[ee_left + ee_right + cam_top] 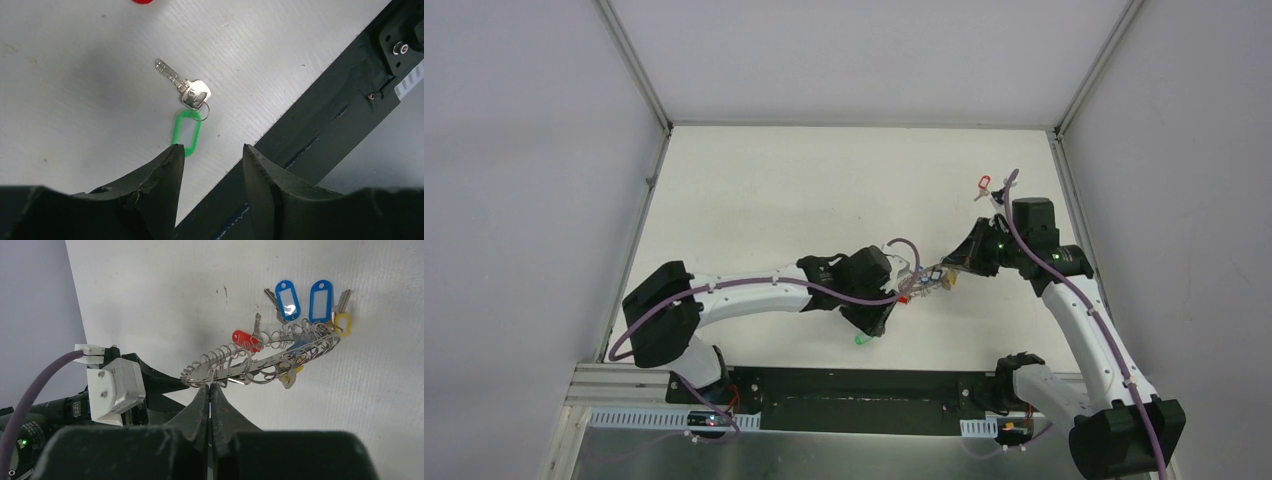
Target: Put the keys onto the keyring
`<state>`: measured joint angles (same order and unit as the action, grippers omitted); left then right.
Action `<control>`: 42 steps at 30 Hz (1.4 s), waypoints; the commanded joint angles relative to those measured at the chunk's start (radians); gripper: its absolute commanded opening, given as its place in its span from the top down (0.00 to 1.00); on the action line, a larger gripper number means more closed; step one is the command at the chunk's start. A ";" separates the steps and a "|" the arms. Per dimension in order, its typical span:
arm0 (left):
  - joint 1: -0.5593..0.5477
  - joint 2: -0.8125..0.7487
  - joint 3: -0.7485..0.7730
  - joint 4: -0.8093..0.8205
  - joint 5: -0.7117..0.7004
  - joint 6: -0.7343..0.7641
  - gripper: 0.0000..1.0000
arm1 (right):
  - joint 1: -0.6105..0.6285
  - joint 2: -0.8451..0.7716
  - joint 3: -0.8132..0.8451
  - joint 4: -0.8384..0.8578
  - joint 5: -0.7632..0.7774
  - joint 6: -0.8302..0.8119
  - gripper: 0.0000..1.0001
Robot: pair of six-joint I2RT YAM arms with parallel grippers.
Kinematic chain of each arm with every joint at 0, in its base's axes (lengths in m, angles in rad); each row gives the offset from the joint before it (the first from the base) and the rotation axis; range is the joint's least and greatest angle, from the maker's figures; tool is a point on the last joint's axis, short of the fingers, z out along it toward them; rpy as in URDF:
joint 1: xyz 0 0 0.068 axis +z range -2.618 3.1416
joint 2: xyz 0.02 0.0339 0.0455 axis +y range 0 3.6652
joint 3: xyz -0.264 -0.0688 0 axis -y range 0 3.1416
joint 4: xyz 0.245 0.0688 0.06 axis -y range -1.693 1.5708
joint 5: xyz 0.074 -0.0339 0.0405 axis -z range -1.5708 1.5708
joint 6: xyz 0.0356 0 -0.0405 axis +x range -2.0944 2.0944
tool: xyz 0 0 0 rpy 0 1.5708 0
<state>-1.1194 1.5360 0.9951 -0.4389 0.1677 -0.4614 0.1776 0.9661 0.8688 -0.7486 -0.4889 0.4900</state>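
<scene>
Clearly tilted above the desk (380, 405), the keyring (265, 357), shiny and fringed with silver loops, has blue-, red- and yellow-tagged keys (287, 297) clustered at it; the right jaws pinch its near edge. The left arm (754, 290) stretches inward, its jaws half-spread and empty above a green-tagged key (192, 95) lying flat.

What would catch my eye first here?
Probably the keyring, fringed with small silver loops, with blue, red and yellow tagged keys clustered at its far end, pinched at its near edge by the right tool. Next, the lone green-tagged key lying flat on the table just beyond the open left tool.
</scene>
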 commanded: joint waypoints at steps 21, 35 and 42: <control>-0.103 0.000 0.041 0.004 -0.176 0.398 0.55 | -0.301 0.048 -0.126 0.060 -0.124 0.079 1.00; -0.102 -0.139 -0.331 0.572 -0.045 0.665 0.53 | -0.303 0.063 -0.138 0.078 -0.156 0.061 1.00; -0.102 -0.057 -0.319 0.613 -0.002 0.724 0.59 | -0.303 0.069 -0.137 0.084 -0.174 0.056 1.00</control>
<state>-1.2179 1.4498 0.6651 0.0761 0.1154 0.1997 -0.1204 1.0267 0.7380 -0.6777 -0.6521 0.5667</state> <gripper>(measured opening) 0.425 0.005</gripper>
